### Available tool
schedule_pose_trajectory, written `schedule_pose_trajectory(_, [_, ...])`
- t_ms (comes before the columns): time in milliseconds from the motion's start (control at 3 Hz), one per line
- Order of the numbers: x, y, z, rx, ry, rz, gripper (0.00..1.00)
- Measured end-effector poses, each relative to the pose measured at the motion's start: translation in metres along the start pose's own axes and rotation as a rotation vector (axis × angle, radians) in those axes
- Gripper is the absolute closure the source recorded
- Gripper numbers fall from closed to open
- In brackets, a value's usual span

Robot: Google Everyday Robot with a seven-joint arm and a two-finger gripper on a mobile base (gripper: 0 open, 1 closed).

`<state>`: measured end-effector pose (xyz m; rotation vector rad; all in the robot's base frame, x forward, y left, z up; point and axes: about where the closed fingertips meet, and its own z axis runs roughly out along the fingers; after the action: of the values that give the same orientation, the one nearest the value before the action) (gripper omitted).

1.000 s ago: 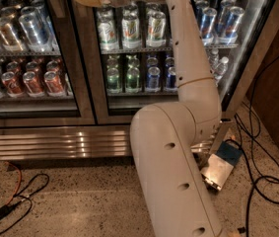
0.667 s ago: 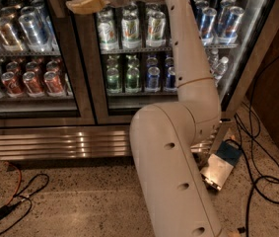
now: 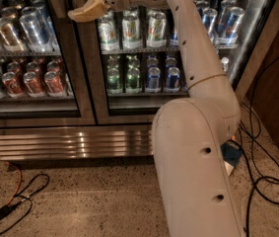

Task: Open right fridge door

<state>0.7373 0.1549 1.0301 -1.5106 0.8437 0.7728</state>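
end effector (image 3: 87,10): up top, I can't tell open or closed | right fridge door (image 3: 129,100): just to its right and below, looks shut | I'd catch its near edge, pull slow

The gripper (image 3: 86,11) is at the top of the view, in front of the upright frames where the two doors meet, at the left edge of the right fridge door (image 3: 141,101). Whether it touches the frame cannot be told. The robot arm (image 3: 198,147) rises from the lower right and crosses in front of that door. The left fridge door (image 3: 28,105) stands beside it. Cans (image 3: 131,78) stand in rows on shelves behind both panes. Below the doors runs a grille (image 3: 65,144), with the floor (image 3: 89,201) in front. Cables (image 3: 11,204) lie on the floor at left, more cables (image 3: 269,179) at right, near a panel (image 3: 277,102) right of the cooler.
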Motion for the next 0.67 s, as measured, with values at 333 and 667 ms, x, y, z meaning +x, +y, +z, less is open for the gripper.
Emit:
schedule_pose_trajectory(333, [-0.0073, 0.0026, -0.0149, 0.005, 0.025, -0.009, 0.61])
schedule_pose_trajectory(667, [-0.0113, 0.0022, -0.022, 0.008, 0.041, -0.008, 0.84])
